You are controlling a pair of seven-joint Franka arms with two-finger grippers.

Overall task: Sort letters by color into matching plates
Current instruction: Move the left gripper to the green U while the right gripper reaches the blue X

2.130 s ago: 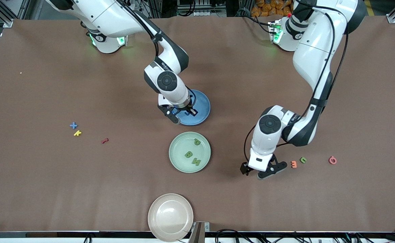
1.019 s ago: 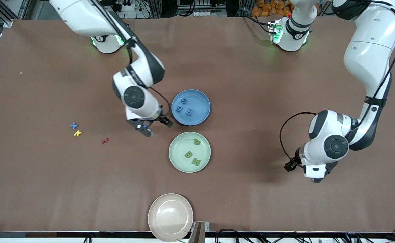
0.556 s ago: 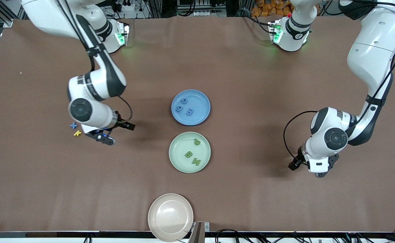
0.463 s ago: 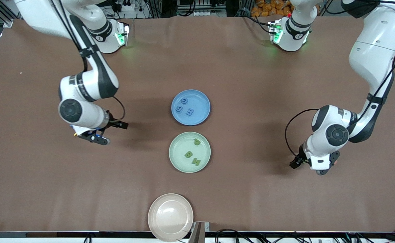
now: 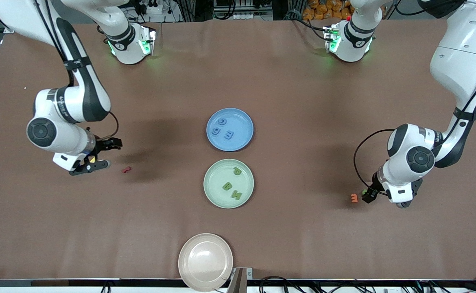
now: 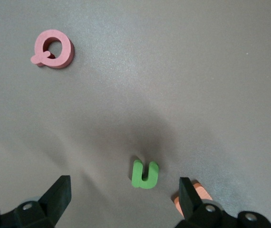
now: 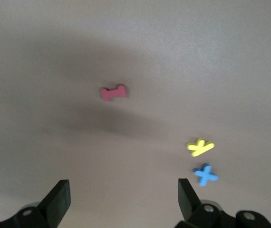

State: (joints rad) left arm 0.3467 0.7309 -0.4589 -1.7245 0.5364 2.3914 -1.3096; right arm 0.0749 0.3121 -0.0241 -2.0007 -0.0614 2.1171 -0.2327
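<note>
Over at the right arm's end of the tabletop, the right end effector hangs with its fingers spread wide and empty above a blue cross and a yellow piece lying just beside each other, with a red piece a little toward the plates. Meanwhile the left end effector, just as wide and empty, hovers over a green U with an orange piece just beside it and a pink Q well apart. Between the arms sit the blue plate carrying three blue letters and, nearer the front camera, the green plate carrying three green letters, with a beige plate nearest of all.
</note>
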